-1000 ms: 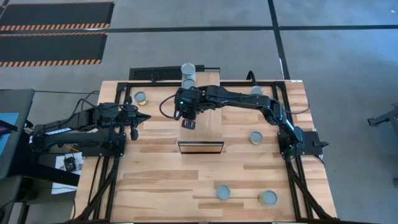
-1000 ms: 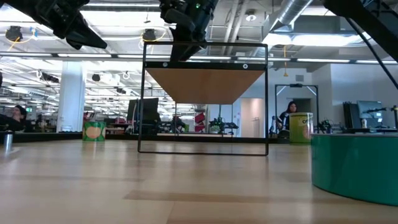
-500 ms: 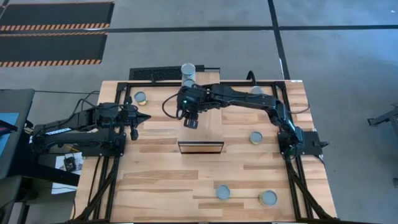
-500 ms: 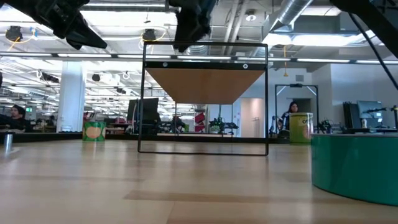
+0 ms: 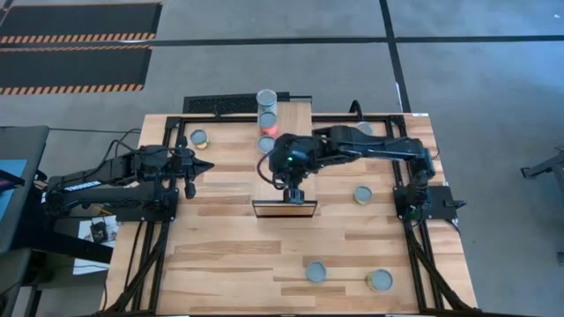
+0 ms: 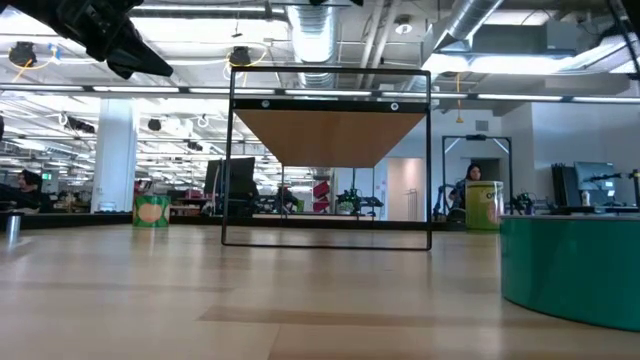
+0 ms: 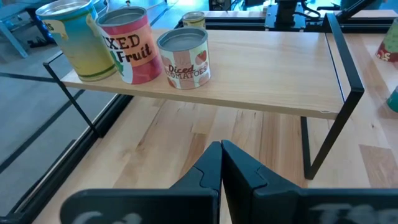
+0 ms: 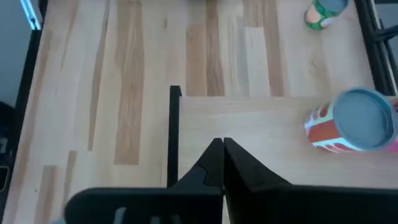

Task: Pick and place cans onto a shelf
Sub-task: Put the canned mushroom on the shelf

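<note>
From above we saw the shelf (image 5: 284,158) running from the table's (image 5: 229,255) far edge toward its middle; 3 cans stood in a row on its far half, the yellow can (image 5: 266,98) at the far end, the fruit can (image 5: 267,120) next, and the tomato can (image 5: 267,143) nearest the middle; the right gripper (image 5: 293,195) hung over the shelf's near end with nothing in it; the left gripper (image 5: 199,166) waited over the table's left side, fingers together and empty; 1 loose can (image 5: 200,137) stood near the far left corner, another near the far right corner, another (image 5: 362,195) toward the right edge, and 2 more, (image 5: 315,272) and (image 5: 380,280), by the near edge.

From table height we saw the shelf (image 6: 330,135) end-on in its black frame; the left gripper (image 6: 135,55) hung at the upper left; a green can (image 6: 570,265) stood close at the right.

Through the left wrist camera we saw its fingers (image 7: 239,165) pressed shut; beyond them the yellow can (image 7: 71,37), fruit can (image 7: 130,45) and tomato can (image 7: 184,59) stood upright and close together on the shelf (image 7: 261,68).

Through the right wrist camera we saw its fingers (image 8: 239,165) closed to a narrow point on nothing, above the shelf (image 8: 249,137); the tomato can (image 8: 354,121) stood apart from them.
</note>
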### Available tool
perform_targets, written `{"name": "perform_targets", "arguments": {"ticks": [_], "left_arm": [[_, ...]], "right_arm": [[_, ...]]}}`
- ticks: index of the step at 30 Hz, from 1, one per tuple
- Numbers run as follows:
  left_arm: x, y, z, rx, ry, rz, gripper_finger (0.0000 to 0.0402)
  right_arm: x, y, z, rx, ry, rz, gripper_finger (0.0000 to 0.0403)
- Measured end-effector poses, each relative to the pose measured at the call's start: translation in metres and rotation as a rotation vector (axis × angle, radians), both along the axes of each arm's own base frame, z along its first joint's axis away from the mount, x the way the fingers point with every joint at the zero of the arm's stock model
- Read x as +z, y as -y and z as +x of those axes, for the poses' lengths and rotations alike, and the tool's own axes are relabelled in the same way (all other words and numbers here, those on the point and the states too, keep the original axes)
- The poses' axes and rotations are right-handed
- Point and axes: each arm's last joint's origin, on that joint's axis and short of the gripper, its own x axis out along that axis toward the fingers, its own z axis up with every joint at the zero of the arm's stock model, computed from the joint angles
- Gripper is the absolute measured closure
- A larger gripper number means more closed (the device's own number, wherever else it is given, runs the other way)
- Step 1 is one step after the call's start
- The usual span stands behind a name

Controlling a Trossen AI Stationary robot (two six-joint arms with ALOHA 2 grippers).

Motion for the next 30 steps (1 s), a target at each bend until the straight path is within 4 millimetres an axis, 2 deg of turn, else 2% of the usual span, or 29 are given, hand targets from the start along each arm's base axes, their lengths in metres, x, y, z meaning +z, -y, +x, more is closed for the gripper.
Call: {"name": "perform_targets", "arguments": {"ticks": [5, 8, 13, 18, 23, 30], "left_arm": [[0.000, 0.000, 0.000, 0.001, 0.000, 0.000, 0.0401], [0.000, 0.000, 0.000, 0.002, 0.001, -0.003, 0.0401], [0.000, 0.000, 0.000, 0.014, 0.007, -0.029, 0.0401], [0.000, 0.000, 0.000, 0.035, 0.021, -0.074, 0.0401], [0.000, 0.000, 0.000, 0.053, 0.028, -0.091, 0.0401], [0.000, -0.002, -0.001, 0.084, 0.006, -0.008, 0.0401]], "right_arm": [[-0.020, -0.004, -0.013, -0.058, 0.132, 0.059, 0.0396], [-0.029, -0.007, -0.034, -0.106, 0.232, 0.105, 0.0397], [-0.034, -0.017, -0.087, -0.221, 0.286, 0.159, 0.0398], [-0.048, -0.022, -0.145, -0.343, 0.166, 0.162, 0.0399], [-0.083, -0.021, -0.187, -0.461, -0.012, 0.155, 0.0378], [-0.151, -0.019, -0.222, -0.635, -0.184, 0.179, 0.0348]]}}
